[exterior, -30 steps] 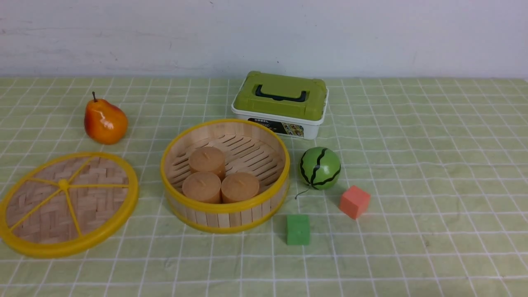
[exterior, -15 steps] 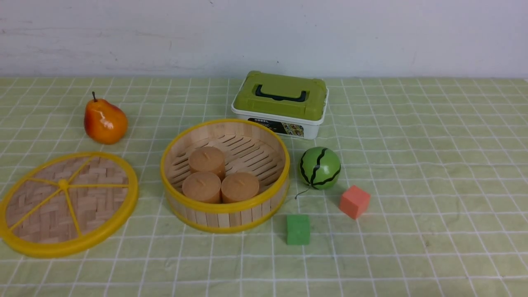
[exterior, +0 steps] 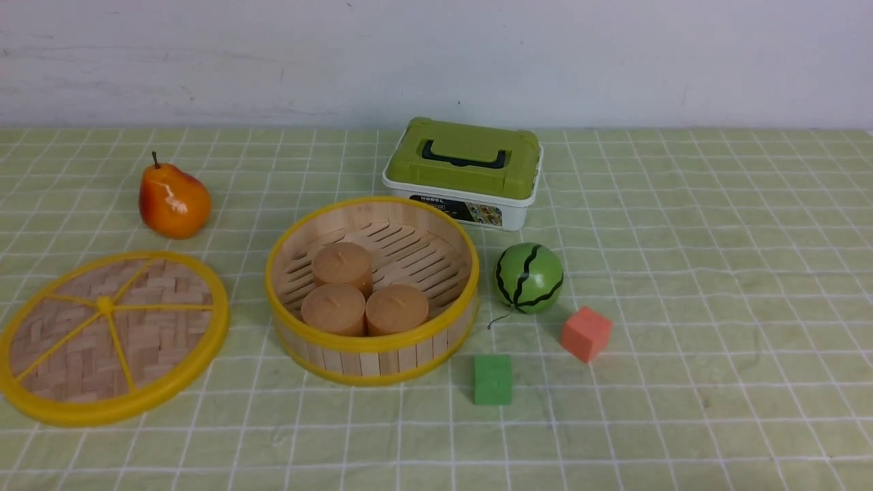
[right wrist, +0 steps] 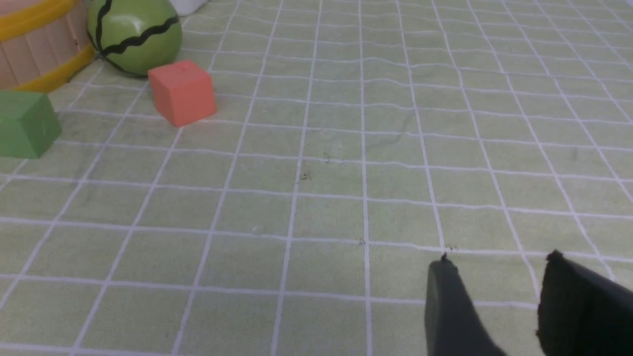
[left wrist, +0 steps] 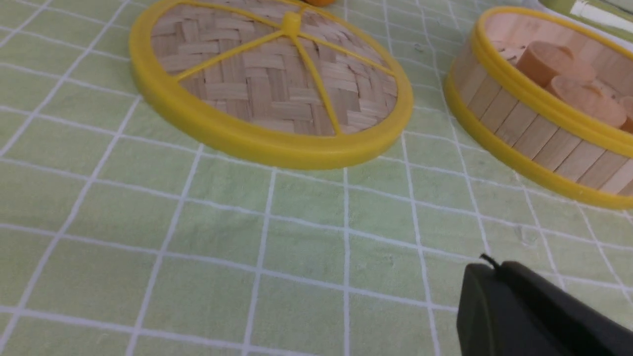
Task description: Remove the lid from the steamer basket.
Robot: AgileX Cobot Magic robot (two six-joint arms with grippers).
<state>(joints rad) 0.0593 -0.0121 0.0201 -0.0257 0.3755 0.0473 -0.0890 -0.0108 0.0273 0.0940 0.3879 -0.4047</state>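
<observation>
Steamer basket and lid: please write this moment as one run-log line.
lid: flat on cloth, left of steamer basket, apart | basket: open, three brown cylinders inside | left tool: state unclear | right tool: open, empty

A staged test setup rather than a lived-in room.

A bare white wall backs a counter under green checked cloth, set with props: a plastic pear, toy watermelon and foam cubes.

Even, diffuse overhead light, bright, soft short shadows. Small glare spots on the pear and watermelon ball. Front view is sharp. Both wrist views are softer; right gripper fingers are dark and slightly blurred at the frame edge.
</observation>
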